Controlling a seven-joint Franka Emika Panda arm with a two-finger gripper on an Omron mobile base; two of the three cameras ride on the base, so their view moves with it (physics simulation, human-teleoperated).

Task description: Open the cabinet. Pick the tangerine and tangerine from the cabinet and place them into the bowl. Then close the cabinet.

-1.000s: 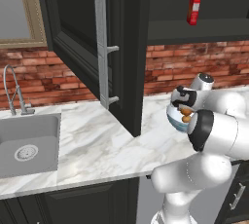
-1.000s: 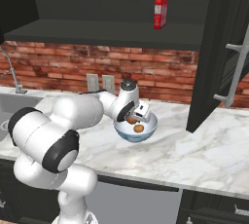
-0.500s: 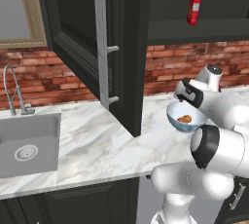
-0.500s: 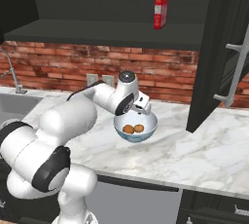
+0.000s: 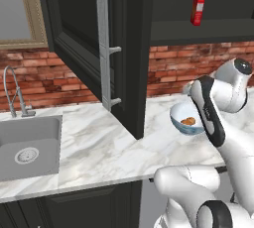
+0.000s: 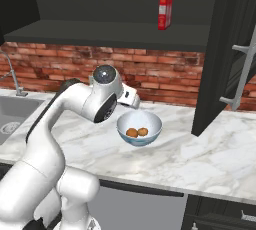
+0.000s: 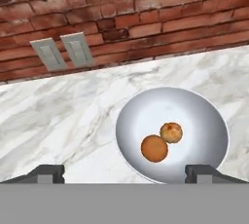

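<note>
Both tangerines lie in the bowl (image 7: 172, 135) on the marble table (image 6: 210, 159), below my tool (image 7: 124, 172), whose tips stand wide apart and hold nothing.

From the left: a sink (image 5: 25, 150) and tap (image 5: 15, 93) sit at the table's far end; the black cabinet (image 5: 84, 38) hangs open, its door swung out edge-on, its silver bar handle (image 5: 103, 43) running vertically; a red carton (image 6: 165, 10) stands upright on the cabinet shelf. In the hand view, one tangerine (image 7: 154, 148) touches the other (image 7: 171, 132), the pair just left of the bowl's centre. Round fruit, so I cannot tell any long axis. Two wall outlets (image 7: 63, 51) sit on the brick wall.
</note>
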